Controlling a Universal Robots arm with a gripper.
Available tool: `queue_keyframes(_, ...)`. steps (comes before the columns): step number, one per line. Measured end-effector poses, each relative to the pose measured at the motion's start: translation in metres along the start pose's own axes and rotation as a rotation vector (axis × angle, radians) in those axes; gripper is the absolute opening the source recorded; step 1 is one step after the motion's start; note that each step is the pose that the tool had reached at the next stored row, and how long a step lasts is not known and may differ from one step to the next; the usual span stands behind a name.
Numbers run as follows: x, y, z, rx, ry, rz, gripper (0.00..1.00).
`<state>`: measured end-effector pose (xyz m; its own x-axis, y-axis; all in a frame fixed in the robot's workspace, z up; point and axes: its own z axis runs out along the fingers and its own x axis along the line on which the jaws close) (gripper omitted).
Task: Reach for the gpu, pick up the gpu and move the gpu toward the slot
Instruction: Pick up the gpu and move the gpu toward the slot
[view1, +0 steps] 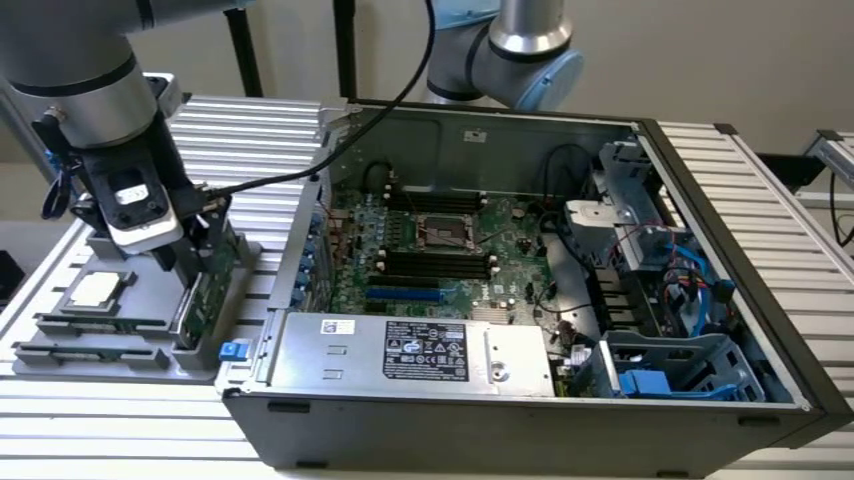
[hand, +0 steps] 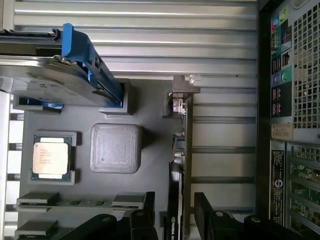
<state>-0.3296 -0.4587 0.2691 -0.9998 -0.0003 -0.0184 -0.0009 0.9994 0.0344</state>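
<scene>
The tool (hand: 174, 202) hangs low over the grey tray (hand: 150, 150) at the exterior view's left, its fingers (hand: 142, 220) apart and straddling the gpu (hand: 181, 165), one on each side with a sliver of gap showing, so I judge nothing is gripped yet. The gpu stands on its long edge in a groove along the tray's edge nearest the computer case (view1: 534, 430), its silver bracket (hand: 182, 92) at the far end. The reach looks all but complete; the pick-up and the carry toward the slot on the motherboard (view1: 454, 250) are not done. The processor chip (hand: 50, 156) bears print too fine to read. A green logo on the card near the tool reads NVIDIA. The power supply (view1: 414, 350) carries a black label, unreadable.
</scene>
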Motion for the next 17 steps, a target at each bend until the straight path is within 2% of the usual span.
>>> queue_keyframes(10,-0.001,0.0002,0.0172,0.0005,-0.0040,0.014,0.44)
queue_keyframes(17,-0.001,0.0067,0.0212,0.0062,-0.0045,0.020,0.44)
